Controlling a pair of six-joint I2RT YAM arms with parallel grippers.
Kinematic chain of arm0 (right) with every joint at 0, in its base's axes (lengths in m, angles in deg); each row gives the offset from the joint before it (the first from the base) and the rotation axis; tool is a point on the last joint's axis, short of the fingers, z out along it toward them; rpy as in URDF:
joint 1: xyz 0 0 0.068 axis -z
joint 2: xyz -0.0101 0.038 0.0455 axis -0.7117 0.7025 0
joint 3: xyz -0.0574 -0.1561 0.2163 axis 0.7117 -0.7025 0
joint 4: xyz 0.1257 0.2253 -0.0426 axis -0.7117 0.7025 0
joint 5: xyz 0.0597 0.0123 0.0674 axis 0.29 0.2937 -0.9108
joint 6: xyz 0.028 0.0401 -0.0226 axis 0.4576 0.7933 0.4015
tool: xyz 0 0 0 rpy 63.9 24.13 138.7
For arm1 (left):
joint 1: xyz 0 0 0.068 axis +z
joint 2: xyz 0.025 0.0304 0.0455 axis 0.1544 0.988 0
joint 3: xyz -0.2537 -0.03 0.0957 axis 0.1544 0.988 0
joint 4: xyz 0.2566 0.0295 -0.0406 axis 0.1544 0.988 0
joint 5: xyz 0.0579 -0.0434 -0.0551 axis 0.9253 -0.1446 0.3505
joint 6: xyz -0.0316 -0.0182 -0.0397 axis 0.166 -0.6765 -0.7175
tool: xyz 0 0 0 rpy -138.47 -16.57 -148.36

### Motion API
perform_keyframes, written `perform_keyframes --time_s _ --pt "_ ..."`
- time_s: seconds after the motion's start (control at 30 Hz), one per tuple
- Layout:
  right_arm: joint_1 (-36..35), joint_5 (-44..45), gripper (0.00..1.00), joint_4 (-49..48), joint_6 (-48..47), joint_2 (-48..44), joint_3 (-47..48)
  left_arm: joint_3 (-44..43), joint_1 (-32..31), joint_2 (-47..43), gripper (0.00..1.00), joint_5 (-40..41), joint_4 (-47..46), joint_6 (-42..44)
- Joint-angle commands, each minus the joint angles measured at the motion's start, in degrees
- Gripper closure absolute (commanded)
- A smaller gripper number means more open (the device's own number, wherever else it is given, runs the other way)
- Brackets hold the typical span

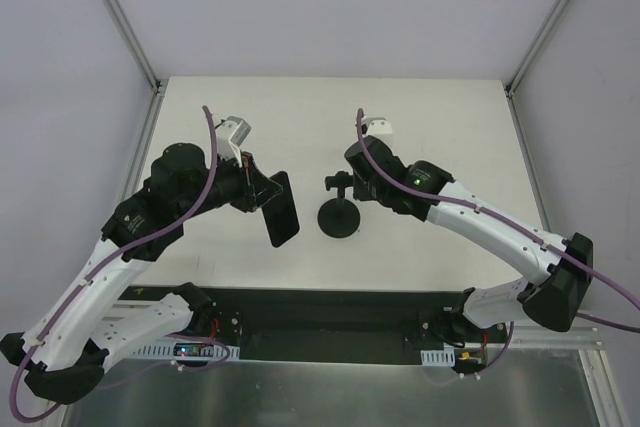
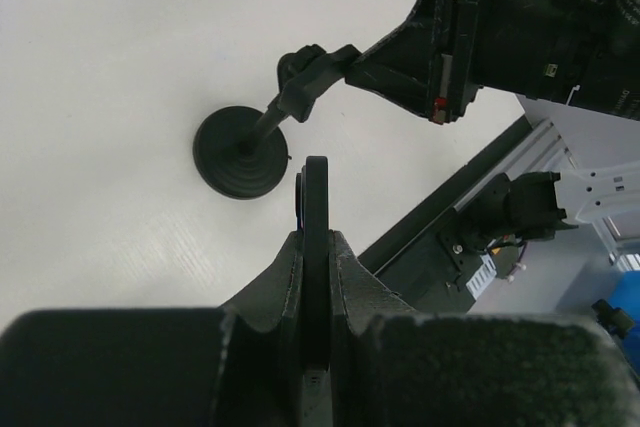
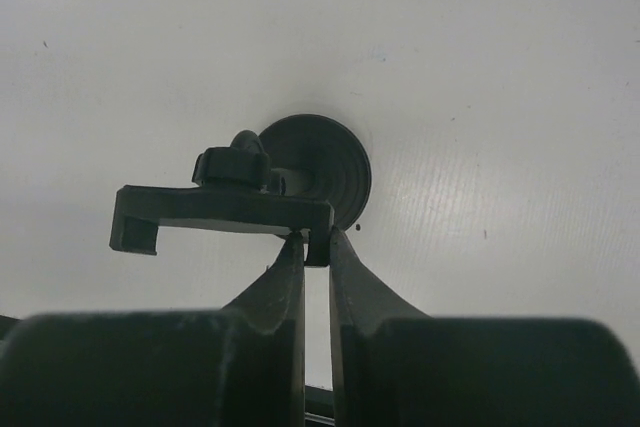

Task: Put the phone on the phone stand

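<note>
Nearest: arm bases point(image 1: 200, 329) on the black rail point(image 1: 330, 312) at the table's near edge.

Forward of that, the left gripper point(image 2: 316, 282) is clamped on the phone point(image 1: 283, 209), fingers flat against both faces, so the left wrist view shows the slab edge-on. It sticks out past the tips, tilted, just left of the phone stand point(image 1: 339, 219) and not touching it. I cannot tell whether its low corner meets the table. I judge this grip leaves most of the phone free to go into the holder.

The right gripper point(image 3: 316, 247) pinches one end of the holder point(image 3: 215, 209), jaws nearly closed on that tab. I read this as bracing, so the light stand will not tip or swivel. The disc base point(image 3: 322, 169) appears to rest on the table.

Surface: matte white table point(image 1: 440, 117), faint grain. Beyond: pale grey walls point(image 1: 330, 7), aluminium frame posts point(image 1: 120, 17).
</note>
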Motion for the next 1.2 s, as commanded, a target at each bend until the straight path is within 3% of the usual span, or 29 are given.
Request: perform_keyframes --time_s 0.0,0.13,0.17,0.23,0.27,0.37,0.6,0.7,1.0,1.17 --pt "-0.21 0.77 0.96 -2.58 -3.81 -0.45 1.53 -0.01 -0.38 0.98 1.00 -6.06 -7.11 0.60" --pt "-0.21 0.07 0.99 -4.86 -10.49 -1.77 0.74 1.66 -0.38 3.78 1.00 -13.61 -16.39 2.89" --pt "-0.12 -0.37 0.99 -6.17 -14.15 -2.12 -0.22 2.01 -0.38 4.41 1.00 -18.59 -18.87 4.55" --pt "-0.12 -4.40 0.99 -9.07 -18.82 -3.87 -1.80 4.38 -0.38 5.64 1.00 -24.67 -25.89 5.79" --pt "0.40 -6.59 0.99 -14.04 -23.72 -5.44 -4.94 5.34 -0.38 5.90 1.00 -30.19 -34.28 7.19" --pt "4.51 -18.09 0.99 -18.21 -27.28 -6.34 -7.17 8.25 -0.47 8.18 1.00 -32.69 -45.92 9.82" --pt "13.41 -47.69 1.00 -27.27 -30.71 -5.99 -10.25 3.68 -0.47 19.69 1.00 -47.36 -58.31 11.68" --pt "15.26 -53.27 1.00 -25.97 -35.10 -3.53 -7.97 3.51 -0.38 23.74 1.00 -52.03 -64.05 11.77" --pt "20.97 -68.03 1.00 -29.74 -39.68 -2.12 -8.75 -0.70 0.32 31.91 1.00 -59.32 -62.58 15.82" --pt "21.24 -70.33 0.99 -31.06 -39.68 -0.28 -9.28 -2.20 2.34 35.70 1.00 -60.91 -61.70 14.50"
